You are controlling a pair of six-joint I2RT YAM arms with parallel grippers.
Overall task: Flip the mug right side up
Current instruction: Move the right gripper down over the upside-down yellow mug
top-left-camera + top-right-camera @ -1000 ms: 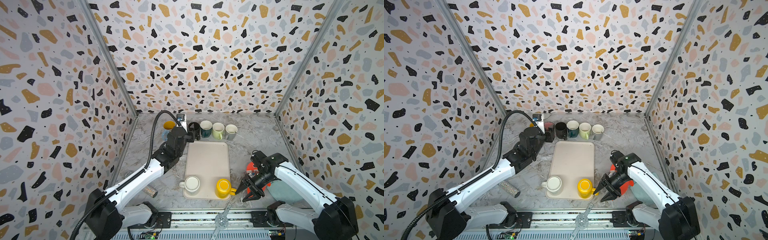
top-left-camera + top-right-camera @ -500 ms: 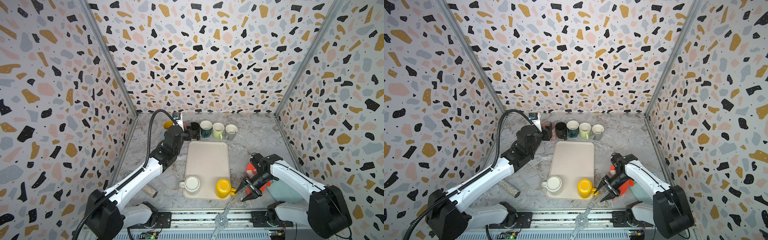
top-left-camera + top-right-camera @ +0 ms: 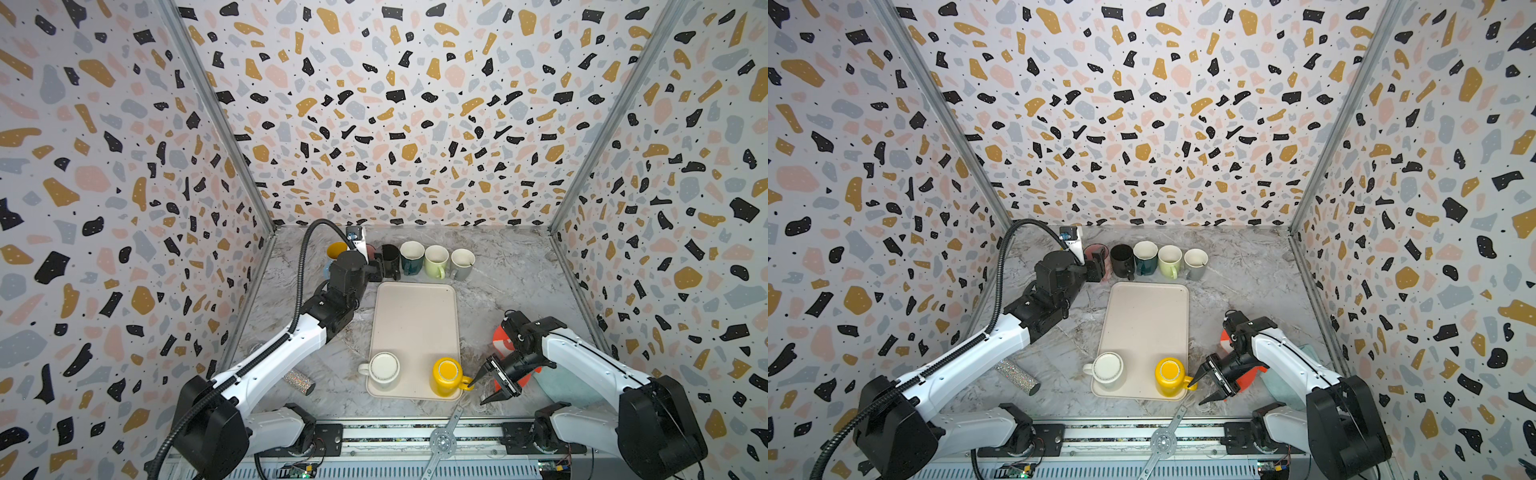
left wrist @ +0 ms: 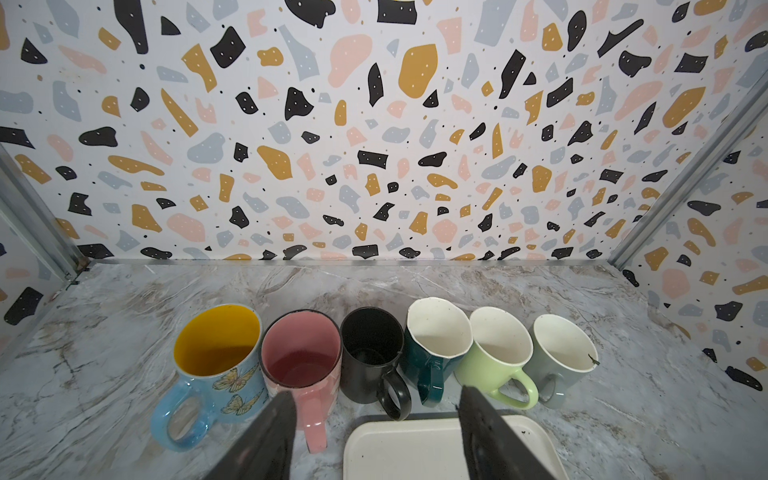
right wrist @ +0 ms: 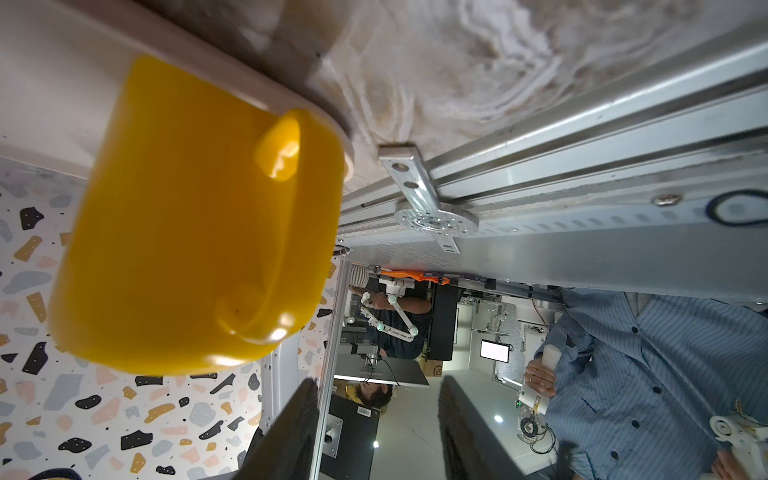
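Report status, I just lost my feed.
Left hand open, facing back mugs. Right hand open beside yellow mug, upside down on tray. Nothing blocking.

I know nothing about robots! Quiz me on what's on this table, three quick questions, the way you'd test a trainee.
1. Count: how many cups stand in the row of mugs by the back wall?
2. True or false: the right gripper has its jaws shut on the yellow mug.
3. Which mugs stand on the tray? A) the white mug and the yellow mug B) two purple mugs C) no mugs

Key: 1. Six. 2. False: the jaws stand open beside it, holding nothing. 3. A.
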